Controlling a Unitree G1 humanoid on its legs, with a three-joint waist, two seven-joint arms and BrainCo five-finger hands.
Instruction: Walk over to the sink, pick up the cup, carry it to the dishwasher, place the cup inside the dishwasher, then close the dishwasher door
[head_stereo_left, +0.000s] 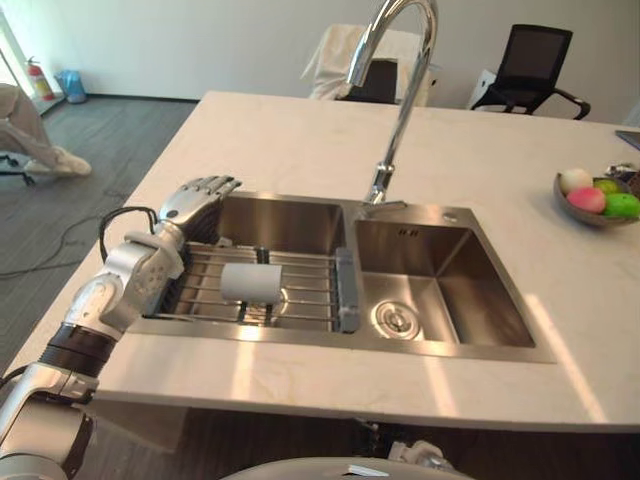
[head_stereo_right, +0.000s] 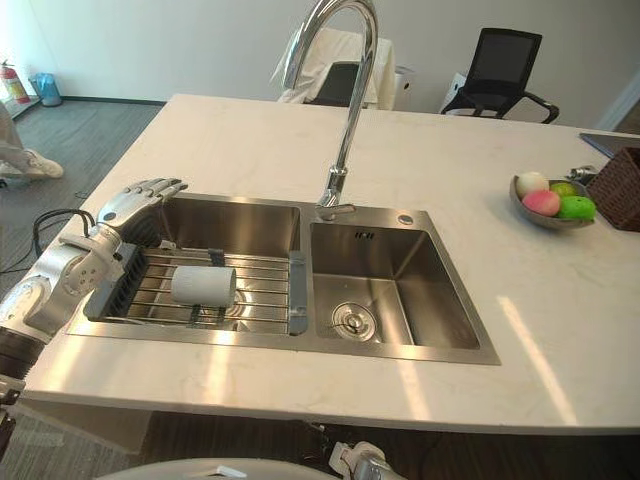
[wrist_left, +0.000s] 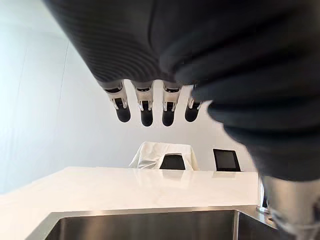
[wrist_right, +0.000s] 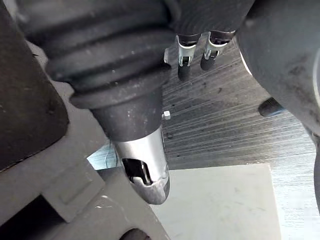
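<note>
Lying on the rack, white cup near but clear of left robot hand, its fingers uncurled.

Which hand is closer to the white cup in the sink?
Left. The left hand hovers over the sink's left rim, beside the cup; the right hand hangs low, over the floor.

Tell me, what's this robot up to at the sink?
The robot stands at a double sink. A white cup lies on its side on a wire rack in the left basin. The robot's left hand hovers open over that basin's left rim, not touching the cup. Its right hand hangs low above the floor, open and holding nothing. So the cup is not yet picked up.
</note>
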